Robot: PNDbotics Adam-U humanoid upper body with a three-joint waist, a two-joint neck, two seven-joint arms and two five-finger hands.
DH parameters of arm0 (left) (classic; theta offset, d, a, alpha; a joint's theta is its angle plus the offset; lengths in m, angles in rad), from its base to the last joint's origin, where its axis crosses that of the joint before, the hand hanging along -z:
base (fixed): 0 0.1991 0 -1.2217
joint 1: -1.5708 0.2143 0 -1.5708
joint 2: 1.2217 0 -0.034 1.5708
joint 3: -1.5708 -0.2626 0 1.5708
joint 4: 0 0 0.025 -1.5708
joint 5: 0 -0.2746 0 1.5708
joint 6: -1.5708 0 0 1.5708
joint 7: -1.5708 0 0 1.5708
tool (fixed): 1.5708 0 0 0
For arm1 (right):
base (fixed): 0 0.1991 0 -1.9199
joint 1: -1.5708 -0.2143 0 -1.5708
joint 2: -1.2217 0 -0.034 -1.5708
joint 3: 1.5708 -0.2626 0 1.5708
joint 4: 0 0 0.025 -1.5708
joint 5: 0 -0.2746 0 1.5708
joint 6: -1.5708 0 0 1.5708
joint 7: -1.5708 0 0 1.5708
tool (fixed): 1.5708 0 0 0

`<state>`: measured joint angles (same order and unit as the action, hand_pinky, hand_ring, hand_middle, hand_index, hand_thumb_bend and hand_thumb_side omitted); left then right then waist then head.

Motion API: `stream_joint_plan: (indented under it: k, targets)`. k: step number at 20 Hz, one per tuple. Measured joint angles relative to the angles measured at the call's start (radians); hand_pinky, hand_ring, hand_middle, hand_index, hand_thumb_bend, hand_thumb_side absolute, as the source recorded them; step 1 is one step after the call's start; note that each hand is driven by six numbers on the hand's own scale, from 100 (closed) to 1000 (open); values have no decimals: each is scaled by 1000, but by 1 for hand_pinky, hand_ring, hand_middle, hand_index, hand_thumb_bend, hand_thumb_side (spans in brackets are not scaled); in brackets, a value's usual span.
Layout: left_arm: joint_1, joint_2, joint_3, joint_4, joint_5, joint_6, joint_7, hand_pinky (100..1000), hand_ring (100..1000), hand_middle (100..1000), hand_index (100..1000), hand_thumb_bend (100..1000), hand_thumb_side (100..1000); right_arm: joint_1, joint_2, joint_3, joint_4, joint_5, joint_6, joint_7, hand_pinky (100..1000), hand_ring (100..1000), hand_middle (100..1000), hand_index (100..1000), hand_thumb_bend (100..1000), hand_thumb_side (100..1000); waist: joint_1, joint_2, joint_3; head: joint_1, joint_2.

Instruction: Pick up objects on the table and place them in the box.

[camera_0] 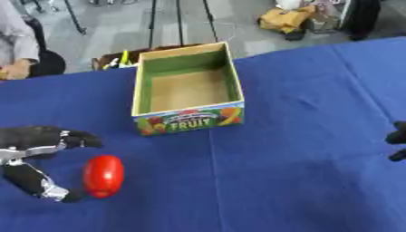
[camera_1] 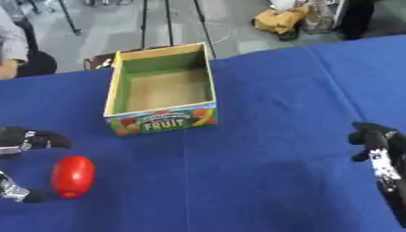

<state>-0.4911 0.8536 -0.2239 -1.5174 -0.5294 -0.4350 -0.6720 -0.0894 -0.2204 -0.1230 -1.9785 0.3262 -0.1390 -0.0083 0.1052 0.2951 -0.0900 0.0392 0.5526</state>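
Note:
A red oval object [camera_0: 104,176], smooth like a tomato or pepper, lies on the blue tablecloth at the lower left. My left hand [camera_0: 31,147] is spread open around its left side, fingers above it and thumb [camera_0: 36,183] below, with the thumb tip close to or touching it. The cardboard fruit box [camera_0: 187,119], green inside and with nothing in it, stands open behind the object at the middle of the table. My right hand [camera_1: 379,140] hovers at the right edge, fingers loosely bent, holding nothing.
Blue cloth [camera_0: 293,149] covers the whole table. Beyond the far edge are a floor, a brown box with small items [camera_0: 119,59], a yellow bag [camera_0: 287,18] and a seated person at the upper left.

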Motion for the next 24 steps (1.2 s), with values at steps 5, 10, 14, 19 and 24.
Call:
stream_joint_plan:
  k: [5, 10, 14, 19, 24]
  targets:
    - [-1, 0, -7, 7, -36, -2, 2, 788, 882, 878, 1000, 628, 775, -6, 7, 0, 0, 6, 4, 3, 495, 663, 599, 773, 100, 949, 0, 2, -3, 0, 0]
    - [-9, 0, -13, 7, -99, -27, 27, 783, 876, 866, 1000, 634, 778, -7, 8, 0, 0, 6, 5, 5, 495, 662, 597, 769, 104, 948, 1, 5, -7, 0, 0]
    - [-12, -1, -27, 18, -138, -50, 50, 758, 854, 839, 1000, 630, 795, -8, 9, 0, 0, 7, 7, 6, 495, 662, 596, 768, 107, 947, 3, 7, -9, 0, 0]
    - [-14, -9, -42, 26, -144, -60, 60, 755, 851, 836, 1000, 629, 796, -8, 9, 0, 0, 8, 9, 8, 495, 663, 596, 768, 108, 947, 3, 8, -10, -1, 0]
    - [-21, -10, -43, 24, -148, -63, 63, 655, 733, 738, 1000, 603, 781, -9, 9, 0, 0, 8, 12, 7, 495, 662, 594, 765, 108, 946, 3, 8, -11, -1, 0]
